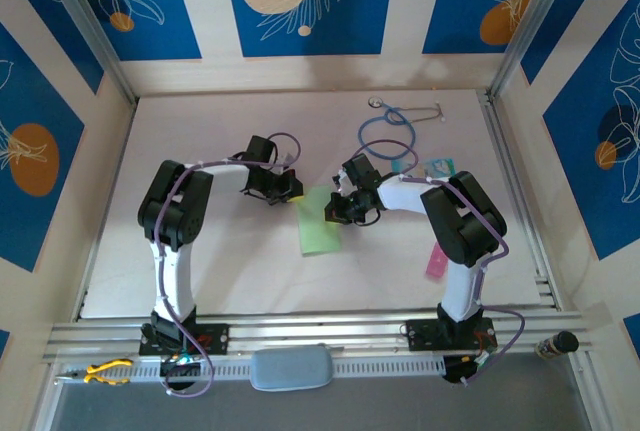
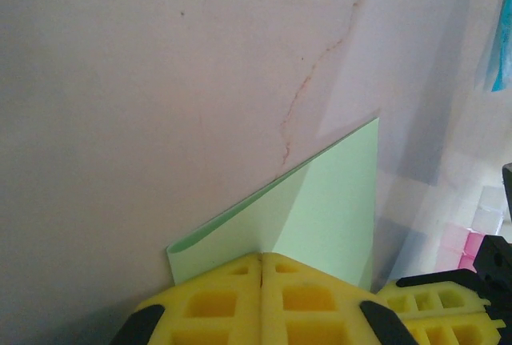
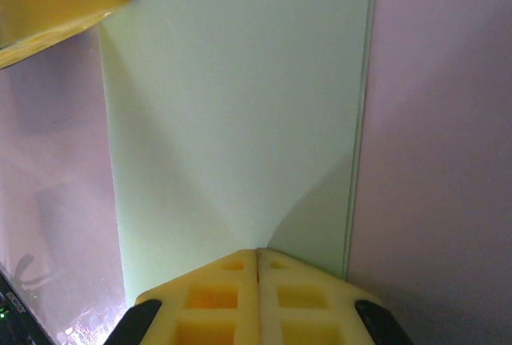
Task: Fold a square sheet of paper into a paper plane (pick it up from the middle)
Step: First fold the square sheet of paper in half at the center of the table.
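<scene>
- Table (image 1: 190, 121): pale, matt, whitish-pink board. Walls (image 1: 330, 11) on three sides carry blue panels with white leaf drawings and cream or orange discs. An aluminium rail (image 1: 320, 332) runs along the near edge.
- Left gripper (image 1: 284, 189): yellow pads pressed together, tips down at the left edge of the square sheet of paper (image 1: 319, 223). Cannot tell whether any paper is caught between them.
- The sheet lies flat on the table between the two grippers, doubled over into a narrow light-green rectangle.
- Right gripper (image 1: 336, 213): pads likewise pressed together, tips on the sheet's right edge. No pinch to be made out.
- Beyond the right gripper lies a stethoscope (image 1: 389, 140). A teal-and-white card (image 1: 438, 166) sits just on its near side, and a pink strip (image 1: 435, 263) lies back beside the right arm's lower link.
- Overhead view gives the whole layout, including yellow-handled pliers (image 1: 104, 371) and a grey-blue pad (image 1: 291, 368) on the near ledge.
- Left wrist view gives a thin reddish crack line (image 2: 320, 61) in the board ahead of the pads, and the sheet's top layer lifted slightly along the fold.
- Right wrist view gives the sheet running straight ahead of its pads, with the left gripper's yellow pad at the far left corner.
- Count: two arms, two grippers, one green sheet, one stethoscope, one card, one pink strip, one pair of pliers, one pad.
</scene>
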### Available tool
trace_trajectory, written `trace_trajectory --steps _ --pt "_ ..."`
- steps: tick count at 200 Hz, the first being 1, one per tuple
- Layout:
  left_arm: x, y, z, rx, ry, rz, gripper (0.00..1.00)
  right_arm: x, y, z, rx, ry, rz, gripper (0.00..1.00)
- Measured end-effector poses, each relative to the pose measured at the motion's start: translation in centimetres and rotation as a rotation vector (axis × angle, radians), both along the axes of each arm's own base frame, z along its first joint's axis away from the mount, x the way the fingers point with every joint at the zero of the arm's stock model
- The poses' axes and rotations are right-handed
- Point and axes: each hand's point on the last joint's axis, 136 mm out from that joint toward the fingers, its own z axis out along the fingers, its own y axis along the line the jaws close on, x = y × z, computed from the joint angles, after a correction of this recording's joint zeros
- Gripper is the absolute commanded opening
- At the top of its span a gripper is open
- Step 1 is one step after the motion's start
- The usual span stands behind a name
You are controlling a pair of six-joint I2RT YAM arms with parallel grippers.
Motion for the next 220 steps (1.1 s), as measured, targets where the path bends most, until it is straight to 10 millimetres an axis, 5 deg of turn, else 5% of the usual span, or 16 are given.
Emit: trace_trajectory --steps 220 --pt "2.9 2.3 0.2 0.012 0.048 0.172 0.06 0.0 0.0 0.0 0.007 -0.003 0.001 0.00"
